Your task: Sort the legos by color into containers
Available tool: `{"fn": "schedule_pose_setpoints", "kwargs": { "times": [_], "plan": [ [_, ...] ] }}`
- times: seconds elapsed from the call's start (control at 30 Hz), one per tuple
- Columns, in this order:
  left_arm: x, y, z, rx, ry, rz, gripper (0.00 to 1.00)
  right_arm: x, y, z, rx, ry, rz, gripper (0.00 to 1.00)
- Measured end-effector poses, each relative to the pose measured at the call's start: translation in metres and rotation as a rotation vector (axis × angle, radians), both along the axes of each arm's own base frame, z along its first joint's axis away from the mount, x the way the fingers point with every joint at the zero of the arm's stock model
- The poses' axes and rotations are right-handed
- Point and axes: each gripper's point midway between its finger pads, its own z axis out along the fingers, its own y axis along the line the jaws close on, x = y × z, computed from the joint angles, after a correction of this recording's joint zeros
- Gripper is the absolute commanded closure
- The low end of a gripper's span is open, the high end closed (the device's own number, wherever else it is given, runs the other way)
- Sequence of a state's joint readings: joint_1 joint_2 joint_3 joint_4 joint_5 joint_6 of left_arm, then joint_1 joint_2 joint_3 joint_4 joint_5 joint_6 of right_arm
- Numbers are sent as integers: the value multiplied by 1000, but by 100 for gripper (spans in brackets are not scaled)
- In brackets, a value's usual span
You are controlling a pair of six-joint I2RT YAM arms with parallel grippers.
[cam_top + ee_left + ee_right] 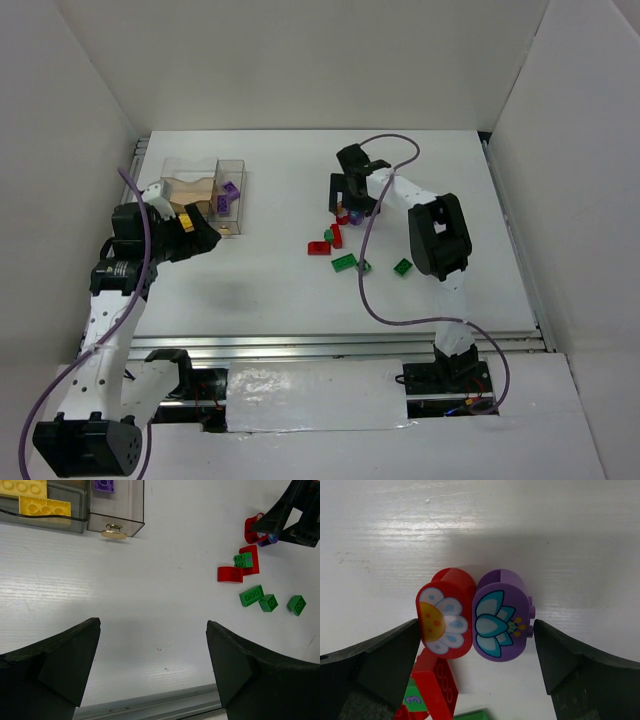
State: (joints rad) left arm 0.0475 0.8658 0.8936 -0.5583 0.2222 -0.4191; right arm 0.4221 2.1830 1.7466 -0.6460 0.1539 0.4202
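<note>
bench [520, 530] with red rounded lego [445, 617] and purple rounded lego [500, 615] touching, between fully spread right pincer [476, 630], nothing gripped, left pincer [152, 630] fully spread and empty, near clear container [116, 515] holding yellow legos [44, 506]

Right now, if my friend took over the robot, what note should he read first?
Left gripper: open, empty, over bare table near the container.
Right gripper: open, straddling a red flower brick and a purple flower brick, gripping neither.
Done: yellow bricks and two purple bricks sit in separate compartments.
To do: red bricks, green bricks and the purple flower brick lie loose on the table.
</note>
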Motion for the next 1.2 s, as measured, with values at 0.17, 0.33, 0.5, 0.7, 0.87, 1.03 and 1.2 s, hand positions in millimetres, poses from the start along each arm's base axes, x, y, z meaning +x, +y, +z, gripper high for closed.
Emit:
{"fn": "schedule_pose_setpoints", "kwargs": {
  "times": [0.17,0.33,0.5,0.7,0.87,1.03,1.2],
  "plan": [
    [0,-3,0,-10,0,-18,1,2,-1,-19,-28,32,15,10],
    [0,-5,1,-15,-2,-24,1,3,-3,-17,-45,29,11,50],
    [2,-16,3,-69,-3,-64,1,-9,-11,-2,-58,-17,20,54],
    [17,-62,31,-320,-47,-203,1,-69,29,113,10,-267,227,54],
    [19,-111,66,-495,-78,-345,1,-181,112,218,239,-570,619,56],
    [9,-149,98,-569,-98,-475,0,-235,121,241,309,-653,778,56],
    [-9,-174,109,-624,-101,-566,2,-243,126,241,301,-658,812,56]
  ]
}}
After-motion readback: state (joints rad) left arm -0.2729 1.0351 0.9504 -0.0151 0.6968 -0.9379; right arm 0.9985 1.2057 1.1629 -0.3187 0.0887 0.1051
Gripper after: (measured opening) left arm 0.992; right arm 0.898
